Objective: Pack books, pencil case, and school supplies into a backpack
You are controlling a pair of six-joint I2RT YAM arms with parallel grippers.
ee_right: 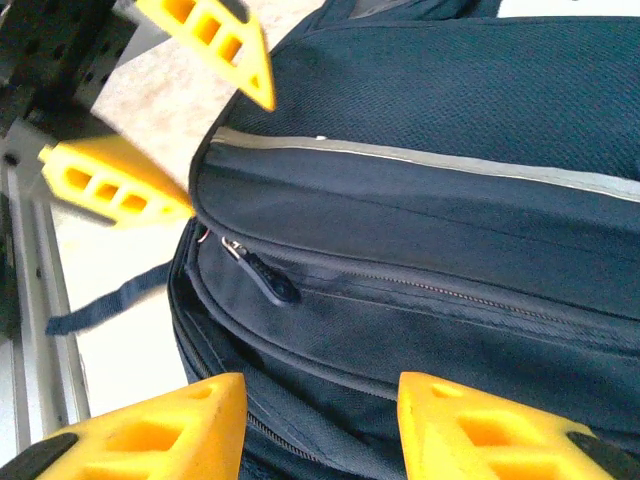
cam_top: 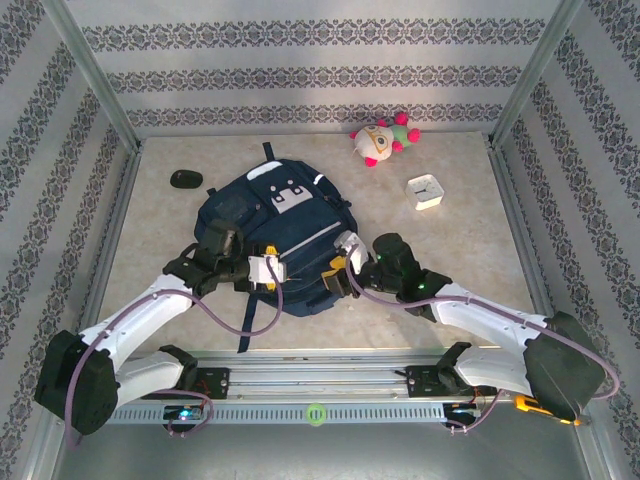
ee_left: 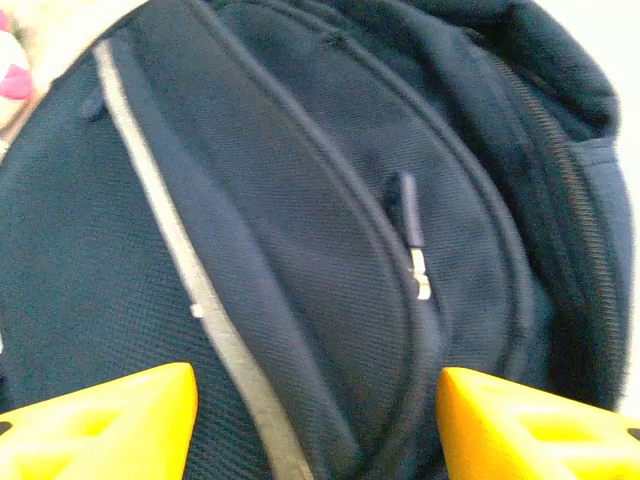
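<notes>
Left end effector [ee_left: 315, 405] over backpack [cam_top: 285, 235], top away

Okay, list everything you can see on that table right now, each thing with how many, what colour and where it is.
backpack: one, navy with white stripes, middle of the table
black oval object: one, black, beyond and left of the backpack
plush toy: one, white, pink and green, far edge, right of the backpack
clock: one, white and square, right of the backpack, nearer than the plush toy
ring: one, green, on the near rail between the arm bases
table: one, beige
left arm: one, white and black, yellow jaws apart at the backpack's near left
right arm: one, white and black, yellow jaws apart at the backpack's near right
</notes>
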